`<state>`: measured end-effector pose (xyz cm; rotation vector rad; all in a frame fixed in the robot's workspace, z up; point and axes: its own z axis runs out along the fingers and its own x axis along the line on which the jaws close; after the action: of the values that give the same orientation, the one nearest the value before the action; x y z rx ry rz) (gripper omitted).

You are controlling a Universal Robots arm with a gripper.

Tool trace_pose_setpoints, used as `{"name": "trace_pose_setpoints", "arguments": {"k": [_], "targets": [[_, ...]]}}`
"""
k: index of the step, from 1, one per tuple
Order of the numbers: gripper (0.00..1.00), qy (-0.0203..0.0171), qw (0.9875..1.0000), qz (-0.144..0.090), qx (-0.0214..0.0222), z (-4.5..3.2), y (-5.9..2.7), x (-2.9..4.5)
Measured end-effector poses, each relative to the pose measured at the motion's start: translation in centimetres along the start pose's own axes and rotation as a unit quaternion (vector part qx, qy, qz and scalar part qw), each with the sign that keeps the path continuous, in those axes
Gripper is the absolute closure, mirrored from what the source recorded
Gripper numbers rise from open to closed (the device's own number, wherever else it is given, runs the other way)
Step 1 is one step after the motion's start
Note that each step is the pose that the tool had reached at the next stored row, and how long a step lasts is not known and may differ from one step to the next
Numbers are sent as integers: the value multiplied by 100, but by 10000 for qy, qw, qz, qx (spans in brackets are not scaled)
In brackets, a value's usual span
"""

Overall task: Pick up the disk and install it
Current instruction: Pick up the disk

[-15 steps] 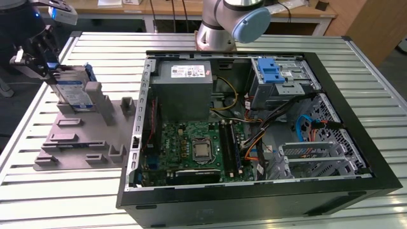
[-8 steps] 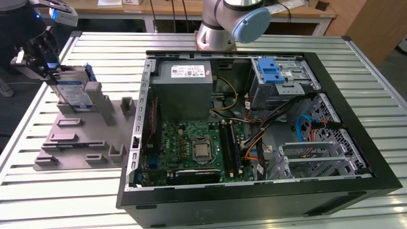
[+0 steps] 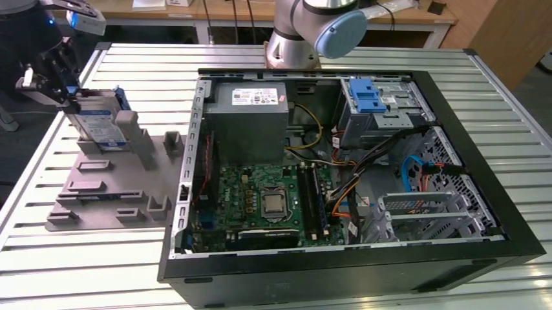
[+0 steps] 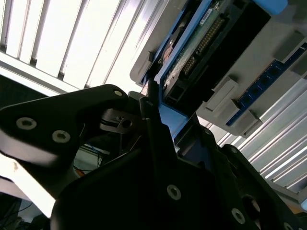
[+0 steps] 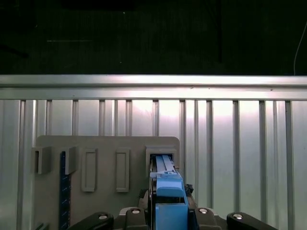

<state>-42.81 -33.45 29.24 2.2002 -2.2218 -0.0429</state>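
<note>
At the exterior view's left, the disk stands on edge in a slot of the gray holder, well apart from the open computer case on the slatted table. The gripper is at the disk's upper end. In the first wrist view the gripper straddles the blue rail of the disk, whose far end sits in the slot of the holder. In the second wrist view one finger lies against the blue edge of the disk. The jaws are drawn narrow, and by this evidence they are closed on the disk.

Step in hand, as judged: pick-up, with the grasp made and the disk not yet clear of the slot. The drive cage with the blue latch inside the case holds no disk.

Requirement for the next move, as judged: a straight pull in line with the slot walls, with the grip kept firm so the disk does not tilt or bind.
</note>
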Motion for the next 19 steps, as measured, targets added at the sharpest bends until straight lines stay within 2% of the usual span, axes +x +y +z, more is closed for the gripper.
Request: {"name": "trace_pose_setpoints", "arguments": {"k": [4, 14, 19], "targets": [[64, 1, 10000, 0, 1, -54, 2, -1], [64, 1, 10000, 0, 0, -283, 9, -3], [64, 1, 10000, 0, 1, -352, 11, -3]]}}
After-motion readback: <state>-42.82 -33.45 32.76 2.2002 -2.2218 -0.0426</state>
